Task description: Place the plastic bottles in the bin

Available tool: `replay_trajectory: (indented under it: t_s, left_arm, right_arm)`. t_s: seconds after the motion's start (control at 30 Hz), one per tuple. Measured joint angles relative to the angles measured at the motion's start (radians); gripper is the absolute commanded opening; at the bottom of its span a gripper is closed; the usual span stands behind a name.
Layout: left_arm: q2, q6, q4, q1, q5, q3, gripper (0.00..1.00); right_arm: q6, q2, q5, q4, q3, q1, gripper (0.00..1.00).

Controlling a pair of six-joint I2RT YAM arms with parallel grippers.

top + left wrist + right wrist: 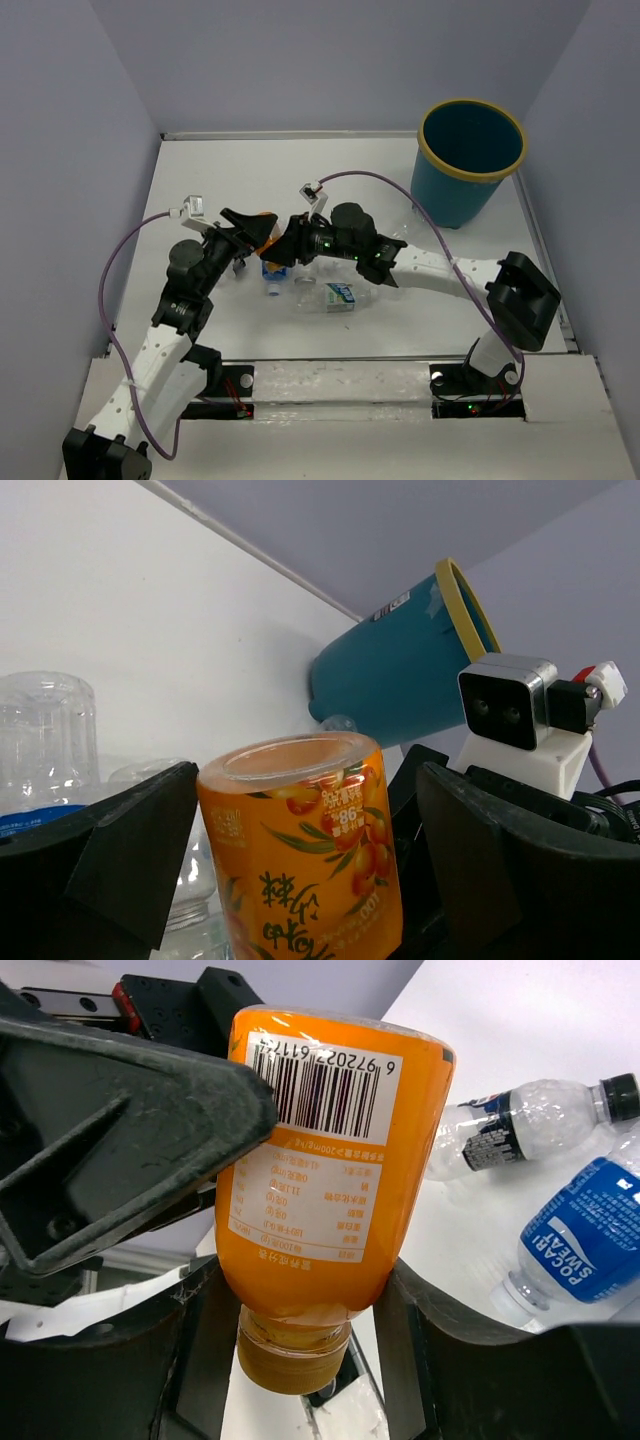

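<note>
Orange plastic sits between two claws at mid-bench: the orange bottle [320, 1160] hangs off the bench [200, 170], as far as I can judge, well apart from the bin [450, 195] in the far right corner. My right claw [300, 1330] is clamped on its shoulder just above the cap. My left claw [305, 810] brackets the body with one finger touching, but it merely stands by. I read this as a handover to the bin-side arm. The next move calls for my left jaws to be clear before my right carries the bottle over the yellow rim. Its long axis runs roughly across my right fingers, cap down, base pointing up. A blue-label bottle [590, 1230] and a green-white-label bottle [340, 295] lie on the bench, not yet binned.
</note>
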Motion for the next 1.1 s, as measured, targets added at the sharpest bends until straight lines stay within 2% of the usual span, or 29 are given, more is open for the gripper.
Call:
replay_trajectory:
  t_s: [0.13,0.4,0.53,0.73,0.87,1.03,1.07,1.1]
  left_arm:
    - [0.019,0.071,-0.109,0.0,-0.015,0.092,0.99]
    - [-0.002,0.244,-0.314,0.0,-0.128,0.34,0.99]
    - [-0.042,0.312,-0.37,0.0,-0.145,0.386,0.99]
    - [-0.028,0.397,-0.436,0.0,-0.105,0.357,0.99]
    - [-0.019,0.434,-0.48,0.0,-0.068,0.274,0.99]
    - [-0.008,0.456,-0.521,-0.008,-0.028,0.229,0.99]
    - [-0.008,0.459,-0.521,-0.013,-0.026,0.229,0.99]
    - [-0.008,0.461,-0.519,-0.019,-0.026,0.229,0.99]
  right_arm:
    - [-0.013,-0.026,0.025,-0.017,-0.012,0.0,0.0]
    - [-0.093,-0.206,0.08,-0.124,-0.022,-0.078,0.0]
    - [-0.154,-0.33,0.136,-0.245,-0.013,-0.207,0.0]
    - [-0.292,-0.436,0.379,-0.543,0.188,-0.467,0.0]
    - [-0.352,-0.431,0.508,-0.632,0.293,-0.614,0.0]
    - [-0.404,-0.319,0.63,-0.727,0.352,-0.784,0.0]
    - [-0.41,-0.29,0.636,-0.746,0.357,-0.807,0.23]
    - [-0.414,-0.262,0.637,-0.762,0.361,-0.831,0.39]
